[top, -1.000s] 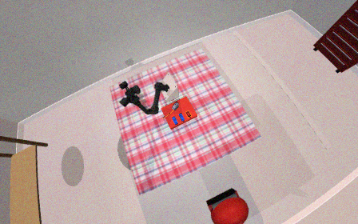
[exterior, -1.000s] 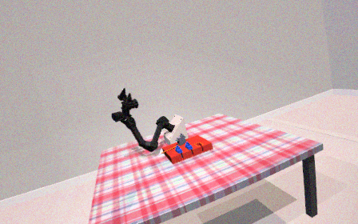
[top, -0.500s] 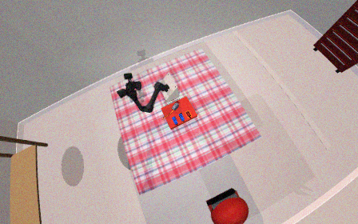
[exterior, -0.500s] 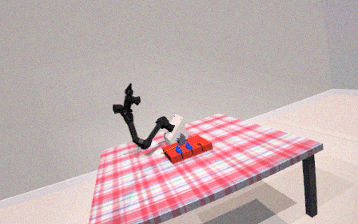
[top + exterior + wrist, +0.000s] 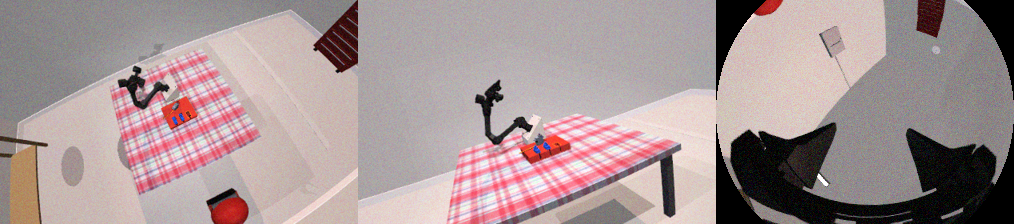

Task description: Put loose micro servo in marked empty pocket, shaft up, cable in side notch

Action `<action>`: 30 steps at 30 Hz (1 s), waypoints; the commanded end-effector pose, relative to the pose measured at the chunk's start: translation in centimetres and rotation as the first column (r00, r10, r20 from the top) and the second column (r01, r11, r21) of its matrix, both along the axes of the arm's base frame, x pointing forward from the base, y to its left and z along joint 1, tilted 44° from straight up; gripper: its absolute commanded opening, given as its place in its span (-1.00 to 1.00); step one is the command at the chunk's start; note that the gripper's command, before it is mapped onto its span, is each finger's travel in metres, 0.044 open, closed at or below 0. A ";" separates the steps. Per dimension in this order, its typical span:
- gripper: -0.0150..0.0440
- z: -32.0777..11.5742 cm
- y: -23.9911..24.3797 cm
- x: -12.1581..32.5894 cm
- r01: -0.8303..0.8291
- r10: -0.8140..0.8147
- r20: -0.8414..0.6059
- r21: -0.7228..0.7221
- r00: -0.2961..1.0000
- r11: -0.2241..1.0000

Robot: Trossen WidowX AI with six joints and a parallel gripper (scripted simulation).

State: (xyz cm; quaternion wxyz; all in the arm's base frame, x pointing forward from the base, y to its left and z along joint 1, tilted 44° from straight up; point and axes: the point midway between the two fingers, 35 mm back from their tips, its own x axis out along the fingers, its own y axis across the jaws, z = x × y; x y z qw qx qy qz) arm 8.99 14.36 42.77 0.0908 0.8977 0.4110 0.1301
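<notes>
The red robot deck (image 5: pixel 188 108) (image 5: pixel 558 142) lies on the plaid cloth. Two blue servos (image 5: pixel 177 118) (image 5: pixel 541 148) sit in its front pockets. A small grey micro servo (image 5: pixel 175 106) (image 5: pixel 539 140) sits on the deck's rear part, with a thin orange cable (image 5: pixel 169 114) beside it. It is too small to tell how deep it sits. My gripper (image 5: pixel 137 69) (image 5: pixel 497 85) (image 5: pixel 872 129) is open and empty. It is raised high, well away from the deck and to its left, and points away from the table. The wrist view shows only wall and floor between the fingers.
A white block (image 5: pixel 171 82) (image 5: pixel 534 128) stands just behind the deck, by the arm. The plaid-covered table (image 5: pixel 180 160) (image 5: pixel 598 160) stands on a pale floor. On the floor are a red round object (image 5: pixel 229 210), a dark red slatted crate (image 5: pixel 340 38) and wooden furniture (image 5: pixel 24 184).
</notes>
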 end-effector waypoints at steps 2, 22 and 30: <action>1.00 -1.4 1.8 0.6 0.063 -0.055 0.062 -0.142 0.997 0.988; 1.00 -8.9 5.9 6.1 0.298 -0.195 0.229 -0.628 0.954 0.719; 1.00 -12.5 6.1 8.8 0.330 -0.212 0.255 -0.780 0.943 0.532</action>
